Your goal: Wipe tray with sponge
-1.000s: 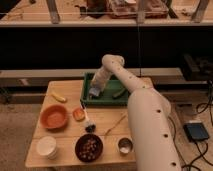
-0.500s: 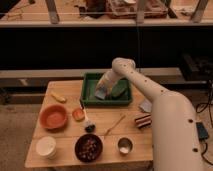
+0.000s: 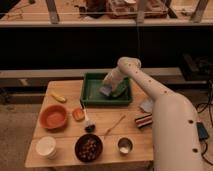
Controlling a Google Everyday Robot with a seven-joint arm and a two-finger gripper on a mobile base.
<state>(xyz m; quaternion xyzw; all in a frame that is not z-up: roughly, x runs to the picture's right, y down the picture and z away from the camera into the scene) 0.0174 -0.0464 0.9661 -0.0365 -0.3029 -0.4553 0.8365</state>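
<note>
Behind the wooden table [image 3: 65, 127] ran a dark shelf and a rail. At the table's far edge sat the green tray [image 3: 90, 87], and inside it the gripper [image 3: 107, 90] was clenched on the blue sponge [image 3: 105, 91], holding it above the tray floor. Nearer lay an orange bowl [image 3: 53, 116], a yellow piece [image 3: 58, 97], a small brush [image 3: 87, 122], a white cup [image 3: 45, 147], a dark bowl of nuts [image 3: 88, 148] and a metal cup [image 3: 124, 146]. The white arm [image 3: 170, 120] covered the table's right edge, partly hiding a striped block [image 3: 143, 121] and a pale cloth [image 3: 146, 105].
</note>
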